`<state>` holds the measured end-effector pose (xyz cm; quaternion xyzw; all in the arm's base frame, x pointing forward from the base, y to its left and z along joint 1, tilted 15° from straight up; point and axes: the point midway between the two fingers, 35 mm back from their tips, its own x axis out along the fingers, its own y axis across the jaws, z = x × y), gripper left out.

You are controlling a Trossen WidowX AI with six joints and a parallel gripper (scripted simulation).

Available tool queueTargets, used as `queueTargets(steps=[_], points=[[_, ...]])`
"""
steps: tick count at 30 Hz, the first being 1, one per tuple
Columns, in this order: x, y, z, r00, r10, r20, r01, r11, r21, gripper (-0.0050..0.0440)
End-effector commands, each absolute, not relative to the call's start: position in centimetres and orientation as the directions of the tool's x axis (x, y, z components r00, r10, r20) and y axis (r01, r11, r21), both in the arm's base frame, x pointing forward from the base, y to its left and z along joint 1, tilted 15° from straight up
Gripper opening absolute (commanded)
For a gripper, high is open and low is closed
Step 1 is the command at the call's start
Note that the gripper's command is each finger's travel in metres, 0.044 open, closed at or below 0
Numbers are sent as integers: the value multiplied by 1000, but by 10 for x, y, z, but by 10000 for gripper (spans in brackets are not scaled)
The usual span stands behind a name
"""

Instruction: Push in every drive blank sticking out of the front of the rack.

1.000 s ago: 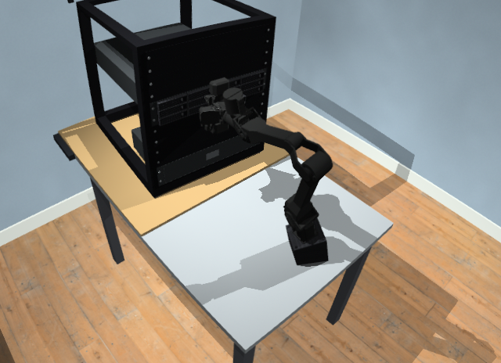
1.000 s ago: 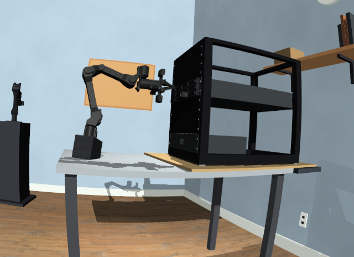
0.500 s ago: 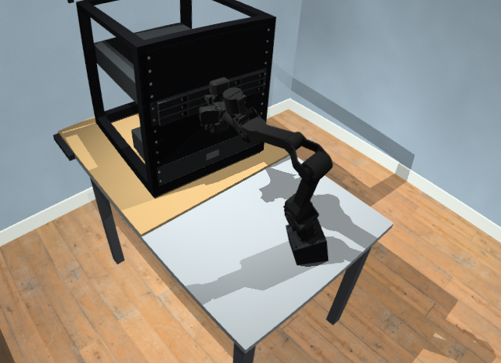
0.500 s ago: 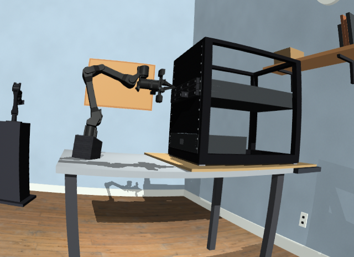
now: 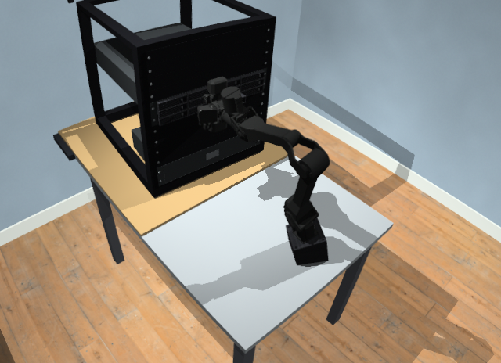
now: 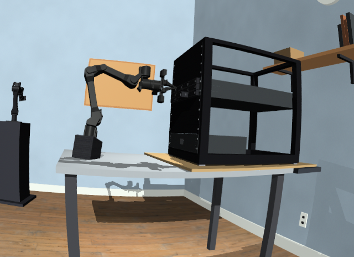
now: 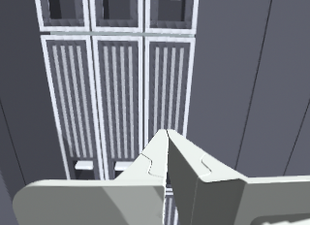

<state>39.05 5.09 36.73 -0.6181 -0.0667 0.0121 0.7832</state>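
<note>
Because the gripper (image 7: 167,133) is closed on nothing and its tip bears on a drive blank (image 7: 170,89) mid-height in the unfastened rack (image 6: 207,99) at the tabletop's (image 6: 123,159) far end, a hard shove there — well above its base — could tip or slide it.

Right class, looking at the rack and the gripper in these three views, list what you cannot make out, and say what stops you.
- Top view: the blanks behind the gripper are covered by the arm.
- Exterior view: the rack front is edge-on and dark; which blanks stick out is too small to tell.
- Wrist view: the blank under the shut gripper is partly hidden; contact cannot be told.
</note>
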Motion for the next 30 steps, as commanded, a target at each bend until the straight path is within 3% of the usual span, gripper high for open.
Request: queueTargets(steps=[1,30], points=[[390,50,380,988,101,118,90,241,-966,-50],[393,50,380,988,101,118,90,241,-966,-50]])
